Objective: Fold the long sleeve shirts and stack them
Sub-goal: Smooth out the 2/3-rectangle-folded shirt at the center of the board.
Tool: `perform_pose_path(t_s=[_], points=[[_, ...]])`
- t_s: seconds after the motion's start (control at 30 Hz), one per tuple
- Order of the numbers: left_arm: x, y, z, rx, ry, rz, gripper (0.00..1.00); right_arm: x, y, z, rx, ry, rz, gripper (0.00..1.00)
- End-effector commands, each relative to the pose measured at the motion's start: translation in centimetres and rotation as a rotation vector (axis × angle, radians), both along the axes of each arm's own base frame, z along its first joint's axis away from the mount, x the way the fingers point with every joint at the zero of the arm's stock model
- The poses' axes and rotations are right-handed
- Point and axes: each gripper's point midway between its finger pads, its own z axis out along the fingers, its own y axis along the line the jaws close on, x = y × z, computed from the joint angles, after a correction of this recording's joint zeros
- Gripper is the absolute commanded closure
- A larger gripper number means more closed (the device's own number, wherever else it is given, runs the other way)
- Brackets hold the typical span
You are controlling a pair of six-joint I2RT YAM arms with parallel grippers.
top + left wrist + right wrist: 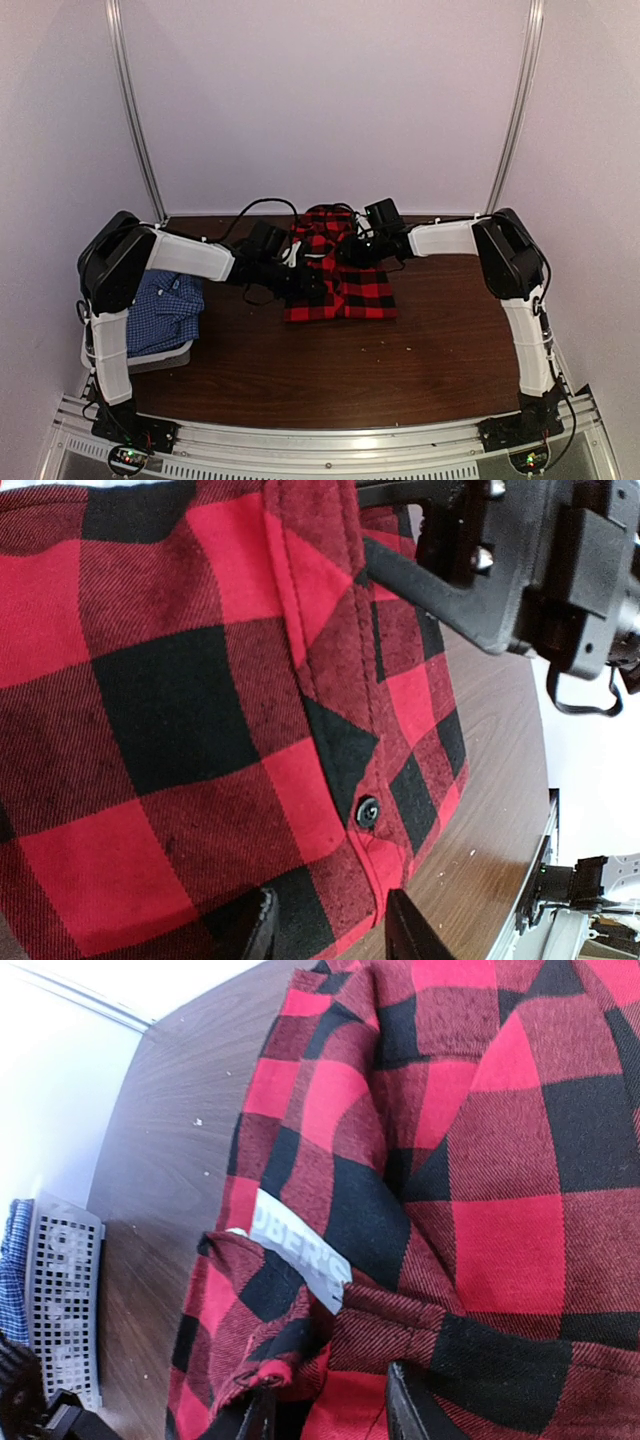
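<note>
Jaws at plaid shirt, far centre of table

Left gripper: jaws apart, straddling the shirt's hem edge. One finger sits over cloth, the other over bare wood. A black button sits on the placket just beyond the fingertips. Cloth here lies flat on the wood.

Right gripper: fingers apart with bunched collar cloth between them. Cannot tell whether they grip it. White label shows just beyond, inside the neck, one end tucked under a fold.

From above: both grippers meet over the shirt, the left one at its left edge, the right one at its far part by the collar. Near half of the shirt lies flat, red-and-black squares up. Far end is rumpled. Arms reach inward from the left and right sides of the table.

Check shirt, blue and white, lies heaped in basket at the table's left edge, well apart from the plaid shirt.
</note>
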Motion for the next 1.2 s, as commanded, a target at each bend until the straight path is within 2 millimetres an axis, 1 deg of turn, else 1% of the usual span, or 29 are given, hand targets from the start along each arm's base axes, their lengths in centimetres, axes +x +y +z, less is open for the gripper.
perform_pose_path(t_s=[0.0,0.1,0.2,0.43,0.53,0.6,0.73,0.83,0.93,1.0,1.1,1.13,1.17], points=[[-0.3,-0.5,-0.6,-0.017,0.000,-0.017,0.63,0.4,0.1,-1.2,0.000,0.015,0.020,0.60],[-0.3,-0.5,-0.7,-0.016,0.002,-0.018,0.63,0.7,0.1,-1.7,0.018,0.029,0.033,0.58],[-0.3,-0.5,-1.0,-0.013,0.007,-0.020,0.63,1.2,-0.5,-1.1,0.019,0.026,0.030,0.57],[-0.4,-0.5,-2.0,-0.003,0.019,-0.018,0.63,2.4,-2.5,3.7,0.048,-0.030,-0.005,0.51],[-0.4,-0.5,-2.3,0.000,0.023,-0.016,0.63,2.6,-2.9,5.5,0.051,-0.058,-0.011,0.47],[-0.3,-0.5,-2.2,0.002,0.019,-0.013,0.63,2.5,-3.1,6.3,0.049,-0.071,-0.011,0.47],[0.4,-0.7,-1.4,0.007,-0.005,-0.008,0.63,2.5,-4.0,7.9,0.013,-0.108,-0.041,0.46],[1.3,-0.6,-0.4,0.018,-0.032,0.007,0.63,2.2,-4.6,8.6,-0.018,-0.126,-0.049,0.46],[2.9,0.2,0.7,0.024,-0.066,0.053,0.62,1.2,-3.9,9.0,-0.014,-0.132,-0.021,0.49],[4.1,0.9,1.2,0.019,-0.078,0.084,0.62,0.5,-3.2,8.8,-0.019,-0.128,-0.001,0.54],[6.1,1.9,1.4,0.023,-0.091,0.116,0.62,-0.6,-2.1,8.1,-0.016,-0.116,0.032,0.61],[6.8,2.4,1.2,0.035,-0.090,0.130,0.62,-0.8,-1.8,7.8,-0.016,-0.111,0.041,0.63],[7.2,2.9,0.6,0.052,-0.080,0.138,0.62,-1.1,-1.4,7.5,-0.013,-0.107,0.049,0.65]])
